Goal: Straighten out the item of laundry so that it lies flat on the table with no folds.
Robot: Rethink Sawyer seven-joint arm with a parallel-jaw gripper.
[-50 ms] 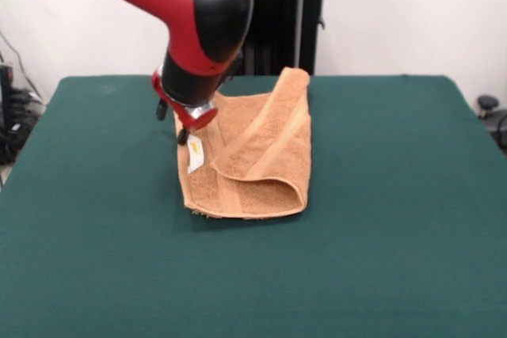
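Green table [380,259] holds folded towel [257,160]; tool [184,134] touches its edge.

Even bright light, soft shadows, sharp.

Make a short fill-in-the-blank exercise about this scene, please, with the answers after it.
1. The towel is not flat; it is ____.
2. The table has a dark ____ cover.
3. The end effector is at the towel's ____ edge in the picture.

Answers: folded; green; left
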